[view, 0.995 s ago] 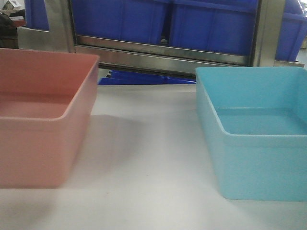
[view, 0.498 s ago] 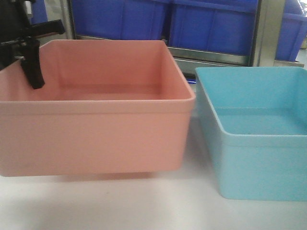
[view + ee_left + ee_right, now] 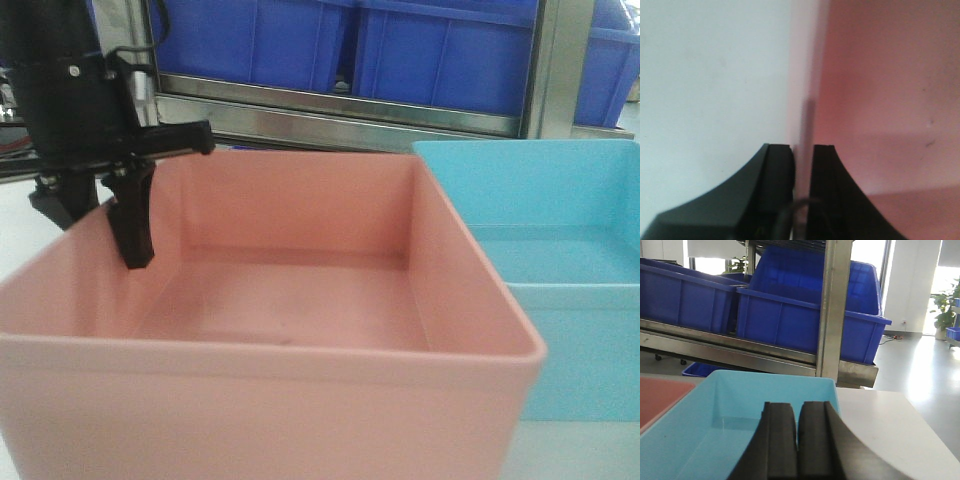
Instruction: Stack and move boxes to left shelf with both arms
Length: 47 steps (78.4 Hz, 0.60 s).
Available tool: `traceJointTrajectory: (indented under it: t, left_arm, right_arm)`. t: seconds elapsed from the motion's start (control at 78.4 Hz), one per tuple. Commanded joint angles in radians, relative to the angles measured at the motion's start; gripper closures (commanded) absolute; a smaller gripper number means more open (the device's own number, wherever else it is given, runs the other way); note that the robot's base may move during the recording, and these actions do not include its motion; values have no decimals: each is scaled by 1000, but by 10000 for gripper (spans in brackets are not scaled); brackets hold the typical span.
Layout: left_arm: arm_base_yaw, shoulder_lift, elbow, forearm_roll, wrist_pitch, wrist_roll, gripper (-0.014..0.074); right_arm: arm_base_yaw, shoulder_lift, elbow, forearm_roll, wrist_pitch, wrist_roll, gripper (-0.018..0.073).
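Since the earlier frame the pink tub [image 3: 300, 300] has come nearer and further right – its right wall now overlaps the blue tub [image 3: 560, 260]. The left fingers [image 3: 132, 230] grip the pink tub's left wall, one inside and one outside, with bare desk [image 3: 705, 75] on their outer side. The right fingers [image 3: 780, 440] are pressed narrow together with nothing visible between them – the blue tub lies just ahead and below, and a steel rack [image 3: 765, 352] of dark blue bins [image 3: 800, 315] stands beyond.
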Motion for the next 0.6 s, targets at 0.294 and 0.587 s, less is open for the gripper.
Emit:
traceJointTrajectory:
  t: [0.294,0.587]
  left_arm:
    - [-35,-68,-15,-69,7,-41,596]
    - [-35,-110,-15,-70,-3,-39,255]
  right_arm:
    - [1,-10,-28,-2,-87,-4,503]
    - [1,-10,-28,-2,-87,-4,503]
